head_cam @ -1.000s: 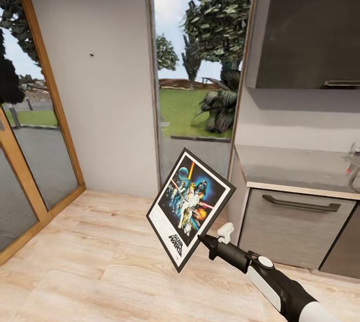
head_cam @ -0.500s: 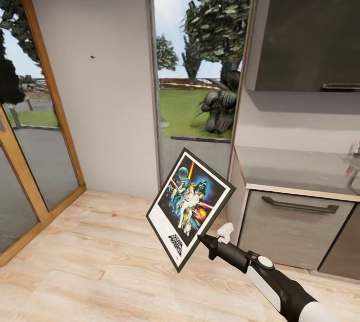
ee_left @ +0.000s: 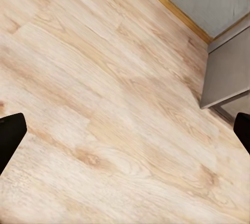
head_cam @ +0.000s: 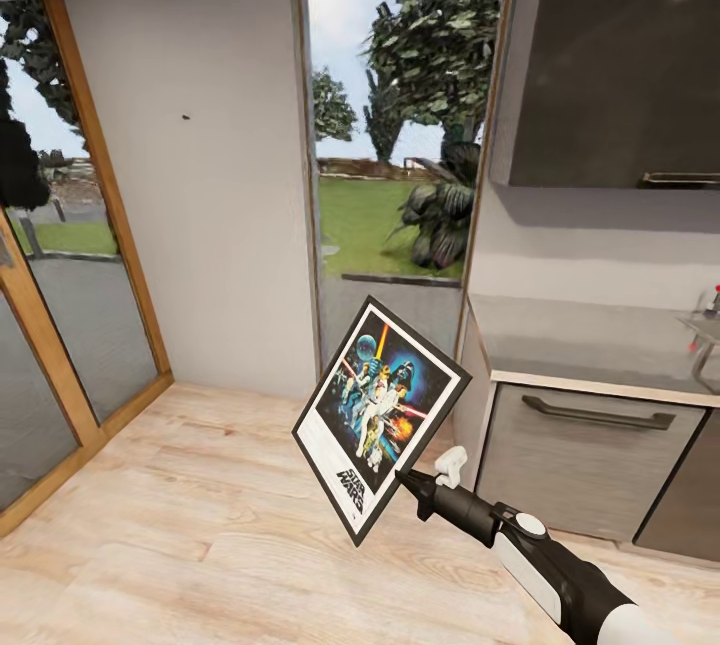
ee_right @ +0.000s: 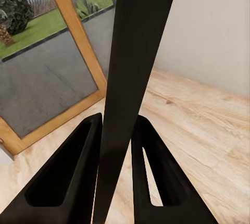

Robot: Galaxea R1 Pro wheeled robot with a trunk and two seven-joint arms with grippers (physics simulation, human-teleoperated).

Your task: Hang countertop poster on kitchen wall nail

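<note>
The poster (head_cam: 380, 415), black-framed with a white border and dark blue artwork, hangs tilted in the air above the wooden floor, its face toward the head camera. My right gripper (head_cam: 408, 481) is shut on its lower right edge. In the right wrist view the poster (ee_right: 133, 73) shows edge-on as a dark slab pinched between the two black fingers (ee_right: 75, 172). A small dark wall nail (head_cam: 187, 112) sits high on the light grey wall to the left. The kitchen countertop (head_cam: 590, 340) lies at the right. My left gripper (ee_left: 125, 130) is open over bare floor.
A tall window (head_cam: 400, 125) stands behind the poster, and a wood-framed glass door (head_cam: 60, 255) closes the left side. Dark upper cabinets (head_cam: 620, 55) hang over the counter, with a handled drawer front (head_cam: 595, 445) below it. A faucet (head_cam: 708, 325) is at the far right.
The view has shifted slightly, so the counter and cabinets sit a little further left and lower. The poster and right arm hold the same place in the picture.
</note>
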